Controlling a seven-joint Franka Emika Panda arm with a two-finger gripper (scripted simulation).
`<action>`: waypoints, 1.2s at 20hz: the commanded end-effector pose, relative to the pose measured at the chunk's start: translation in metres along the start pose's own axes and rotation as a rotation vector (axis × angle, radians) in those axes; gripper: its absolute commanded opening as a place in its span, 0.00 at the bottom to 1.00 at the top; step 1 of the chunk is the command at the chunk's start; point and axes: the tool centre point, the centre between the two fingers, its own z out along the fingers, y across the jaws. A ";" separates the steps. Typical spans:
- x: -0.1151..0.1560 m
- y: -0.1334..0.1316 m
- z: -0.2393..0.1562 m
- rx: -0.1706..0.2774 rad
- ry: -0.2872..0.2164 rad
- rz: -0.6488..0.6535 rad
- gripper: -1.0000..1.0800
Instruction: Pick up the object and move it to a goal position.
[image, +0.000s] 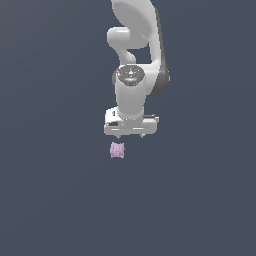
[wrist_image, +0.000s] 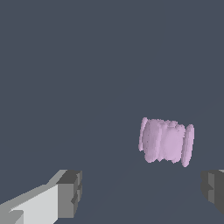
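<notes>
— How does the tool (image: 130, 136) stand at this moment?

— It points straight down under the white arm (image: 134, 60). In the wrist view its two fingers (wrist_image: 70, 194) are spread wide, one at each side of the picture, and nothing is between them. So it is open and it holds nothing.

— And the fingers themselves, what do they look like?

— Their tips are dark grey and blocky. One has a white body behind it; the other shows only a small part at the edge of the wrist view. In the exterior view only two small tips show under the wide white body of the tool.

— Where is the object (image: 117, 150)?

— In the exterior view it lies just below the tool, apart from it, and a little toward the exterior view's left of the tool's middle. It does not touch any finger. In the wrist view the object (wrist_image: 166, 141) is nearer to the finger at the picture's edge than to the other one.

— How does it look?

— It is a small pale pink-purple block with a bumpy surface and ridges at its ends, narrower than the tool. Whether it rests on the plain dark grey-blue ground (image: 50, 200), I cannot tell for sure.
</notes>
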 end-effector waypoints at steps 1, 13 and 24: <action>0.000 0.001 0.001 0.000 0.000 -0.013 0.96; 0.000 0.010 0.009 -0.006 0.001 -0.195 0.96; 0.001 0.023 0.021 -0.013 0.001 -0.477 0.96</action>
